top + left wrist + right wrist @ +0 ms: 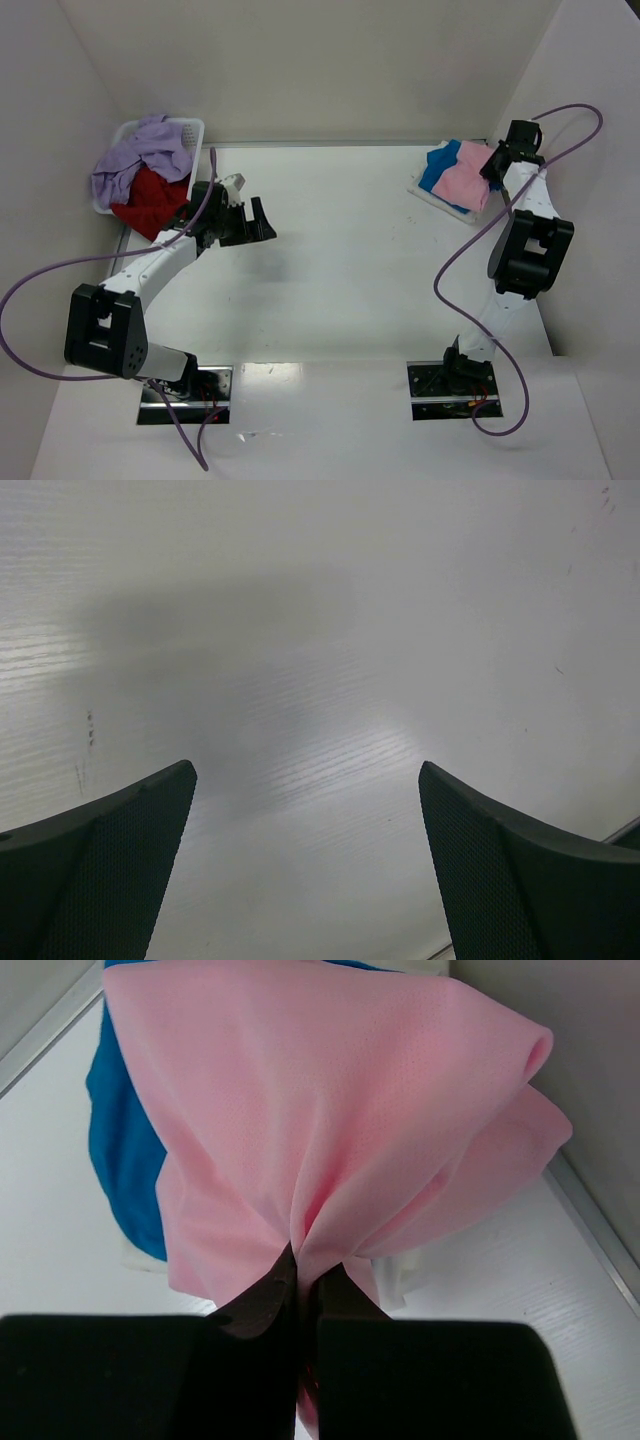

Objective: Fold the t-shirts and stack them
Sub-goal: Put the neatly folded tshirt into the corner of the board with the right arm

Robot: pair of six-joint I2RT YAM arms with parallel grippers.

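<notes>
White table (350, 250), perhaps scuffed; white walls (300, 60); pink t-shirt (463, 186) far right.

In the top view the blue t-shirt (434, 168) lies partly under the pink t-shirt (465, 182), and a broad part of it shows at the left. A white layer (425, 192) below them shows only as a thin rim, and I cannot tell what it is. The red t-shirt (150, 203) is partly covered by the lavender t-shirt (140, 152), and together they hide most of the basket (196, 128). The tips of the right pincer (495, 162) are too small there to tell apart. In the right wrist view the pinched fold of pink cloth disappears between the closed fingers, and the top edge cuts off both shirts. In the left wrist view the bottom edge cuts off both fingers (110, 860) of the left pincer (308, 770). A dark corner (632, 842) at the right edge cannot be identified.
</notes>
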